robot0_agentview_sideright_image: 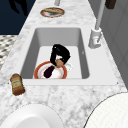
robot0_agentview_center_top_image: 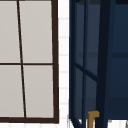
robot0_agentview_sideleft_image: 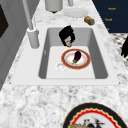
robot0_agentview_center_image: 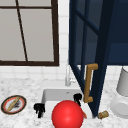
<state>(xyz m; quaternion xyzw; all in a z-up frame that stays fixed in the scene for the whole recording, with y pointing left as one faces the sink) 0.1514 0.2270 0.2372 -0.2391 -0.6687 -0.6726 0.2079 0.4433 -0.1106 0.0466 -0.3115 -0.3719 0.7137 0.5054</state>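
Hands first: we see the right hand (robot0_agentview_center_image: 78, 97) low over the sink (robot0_agentview_sideleft_image: 100, 62), fingers curled and pinching a small tan object (robot0_agentview_sideright_image: 59, 63) whose kind we cannot tell. Just beside it, toward five o'clock in the left side view, a red-rimmed plate (robot0_agentview_sideleft_image: 85, 63) lies on the sink floor with a dark eggplant (robot0_agentview_sideleft_image: 77, 56) on it. Our left hand (robot0_agentview_center_image: 39, 109) hovers at the sink's front left corner, fingers hanging downward and relaxed. At twelve o'clock stands the faucet (robot0_agentview_center_image: 67, 76), with an open blue cabinet door (robot0_agentview_center_image: 86, 50) above.
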